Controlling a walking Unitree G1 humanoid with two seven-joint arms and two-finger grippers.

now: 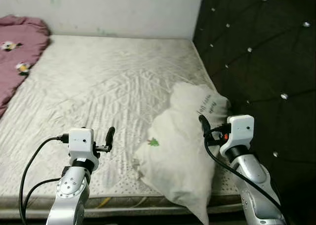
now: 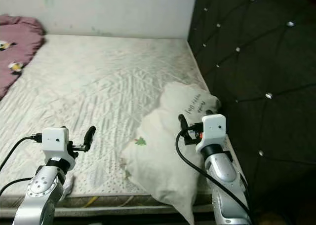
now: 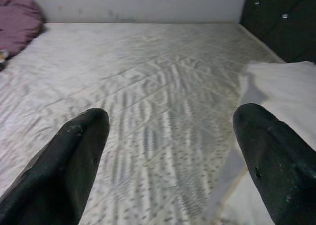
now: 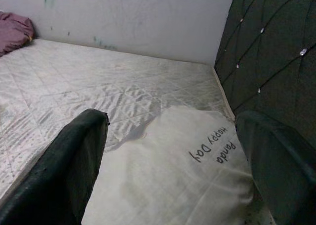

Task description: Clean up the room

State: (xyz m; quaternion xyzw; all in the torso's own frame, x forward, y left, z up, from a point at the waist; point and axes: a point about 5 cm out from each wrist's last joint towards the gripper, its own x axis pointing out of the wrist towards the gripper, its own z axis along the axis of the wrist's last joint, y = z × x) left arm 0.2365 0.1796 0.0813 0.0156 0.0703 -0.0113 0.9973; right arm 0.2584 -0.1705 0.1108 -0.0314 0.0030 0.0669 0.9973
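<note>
Bare quilted mattress (image 1: 98,87), white pillow (image 1: 182,151) near headboard side, pink blanket (image 1: 17,42) opposite

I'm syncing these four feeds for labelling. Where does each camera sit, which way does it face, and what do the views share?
Left eye: on the head, looking down at the mattress; both silver arms show.
Right eye: same head, same scene, slightly shifted.
Left wrist: along the open left end effector, over bare mattress.
Right wrist: along the open right end effector, above the white pillow.
Shared: pillow, mattress, dark tufted headboard, pink blanket.
</note>
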